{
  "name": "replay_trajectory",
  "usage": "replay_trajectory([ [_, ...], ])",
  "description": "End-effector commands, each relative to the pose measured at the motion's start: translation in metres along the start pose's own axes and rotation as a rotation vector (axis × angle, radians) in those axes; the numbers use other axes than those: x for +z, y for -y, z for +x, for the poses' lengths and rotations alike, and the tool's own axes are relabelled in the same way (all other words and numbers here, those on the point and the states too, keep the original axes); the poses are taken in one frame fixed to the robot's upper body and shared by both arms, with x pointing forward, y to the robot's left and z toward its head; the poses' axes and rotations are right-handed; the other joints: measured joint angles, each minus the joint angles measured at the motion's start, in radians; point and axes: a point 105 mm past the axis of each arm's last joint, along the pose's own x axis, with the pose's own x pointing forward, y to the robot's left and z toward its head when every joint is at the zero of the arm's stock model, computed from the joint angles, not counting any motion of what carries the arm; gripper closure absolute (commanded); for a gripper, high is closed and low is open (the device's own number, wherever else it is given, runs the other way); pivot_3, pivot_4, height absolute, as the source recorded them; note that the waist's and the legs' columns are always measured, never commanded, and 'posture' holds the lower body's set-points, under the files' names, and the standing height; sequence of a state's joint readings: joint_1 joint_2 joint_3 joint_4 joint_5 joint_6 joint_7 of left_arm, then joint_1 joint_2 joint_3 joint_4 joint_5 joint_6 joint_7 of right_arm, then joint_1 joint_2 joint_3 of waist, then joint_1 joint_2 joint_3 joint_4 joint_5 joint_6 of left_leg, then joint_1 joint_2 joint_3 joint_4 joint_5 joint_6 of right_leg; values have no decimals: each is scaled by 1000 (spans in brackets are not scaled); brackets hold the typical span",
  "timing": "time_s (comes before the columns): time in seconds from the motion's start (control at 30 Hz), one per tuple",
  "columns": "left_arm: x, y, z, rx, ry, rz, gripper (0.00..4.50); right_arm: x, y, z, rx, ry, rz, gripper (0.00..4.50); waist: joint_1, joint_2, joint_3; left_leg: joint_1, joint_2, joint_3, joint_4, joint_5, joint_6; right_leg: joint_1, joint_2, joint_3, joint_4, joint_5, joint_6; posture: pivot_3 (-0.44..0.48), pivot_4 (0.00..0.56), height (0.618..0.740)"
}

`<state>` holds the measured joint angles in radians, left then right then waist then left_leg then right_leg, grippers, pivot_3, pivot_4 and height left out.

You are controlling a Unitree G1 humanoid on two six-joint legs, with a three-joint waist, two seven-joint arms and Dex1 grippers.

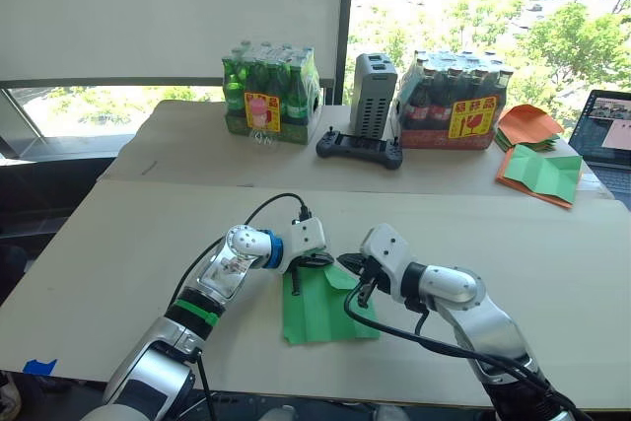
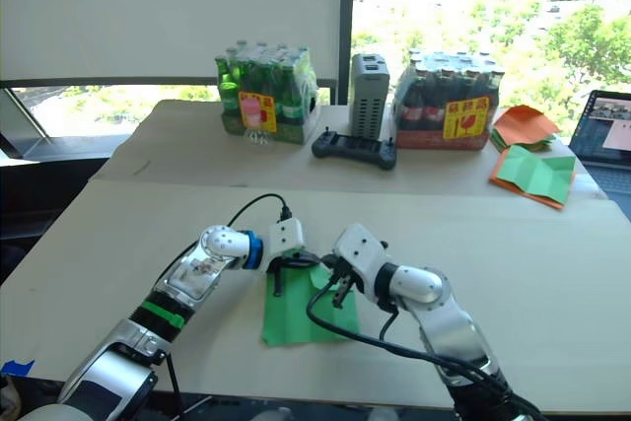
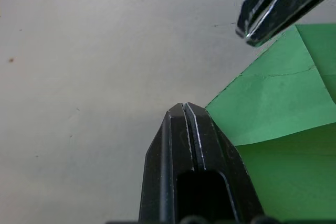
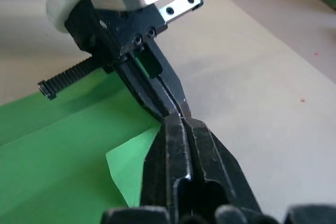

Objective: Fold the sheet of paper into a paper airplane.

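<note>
The sheet of paper (image 1: 320,315) lies flat on the table near the front edge, bright green, with its far right corner folded over into a small flap (image 4: 131,163). My left gripper (image 1: 327,261) and right gripper (image 1: 345,263) meet tip to tip just above the sheet's far edge, over that flap. Both are shut, and I see nothing between the fingers of either. In the left wrist view the shut fingertips (image 3: 184,111) sit right beside the paper's edge (image 3: 273,108). Shown from the right wrist, the left fingers (image 4: 157,85) point straight at my right fingertips (image 4: 181,124).
At the back stand a pack of green bottles (image 1: 269,91), a grey device (image 1: 374,96), a black controller (image 1: 359,148) and a pack of dark bottles (image 1: 455,101). Orange sheets (image 1: 527,125), a green sheet edged with orange (image 1: 540,175) and a laptop (image 1: 609,130) lie far right.
</note>
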<state>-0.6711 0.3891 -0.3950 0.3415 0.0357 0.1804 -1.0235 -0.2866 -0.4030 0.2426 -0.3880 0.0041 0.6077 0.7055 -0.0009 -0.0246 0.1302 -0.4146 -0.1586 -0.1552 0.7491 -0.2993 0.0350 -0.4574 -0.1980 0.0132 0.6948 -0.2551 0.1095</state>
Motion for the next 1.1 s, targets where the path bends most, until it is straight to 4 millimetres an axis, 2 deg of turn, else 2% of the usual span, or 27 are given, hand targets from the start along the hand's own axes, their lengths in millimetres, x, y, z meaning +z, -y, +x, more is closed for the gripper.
replay_trajectory([
  [0.03, -26, 8, 4, -26, -102, -42, 4500, 4, -3, 6, 10, 12, -23, 4483, -1, 0, 0, 0, 0, 0, 0, 0, 0, 0, 0, 0, 0, 0, 0, 0, 150, 675],
  [0.43, -24, 9, 4, -28, -93, -31, 4500, -21, -2, 18, -13, -89, 2, 4483, -3, 0, 0, 0, 0, 0, 0, 0, 0, 0, 0, 0, 0, 0, 0, 0, 150, 675],
  [0.67, -22, 9, 5, -26, -88, -23, 4500, -28, -4, 24, -2, -126, 19, 4483, -4, 0, -1, 0, 0, 0, 0, 0, 0, 0, 0, 0, 0, 0, 0, 0, 150, 675],
  [1.1, -20, 12, 4, -32, -82, -17, 4500, -46, -8, 19, 12, -201, 46, 4483, -5, 0, -11, 0, 0, 0, 0, 0, 0, 0, 0, 0, 0, 0, 0, 0, 150, 675],
])
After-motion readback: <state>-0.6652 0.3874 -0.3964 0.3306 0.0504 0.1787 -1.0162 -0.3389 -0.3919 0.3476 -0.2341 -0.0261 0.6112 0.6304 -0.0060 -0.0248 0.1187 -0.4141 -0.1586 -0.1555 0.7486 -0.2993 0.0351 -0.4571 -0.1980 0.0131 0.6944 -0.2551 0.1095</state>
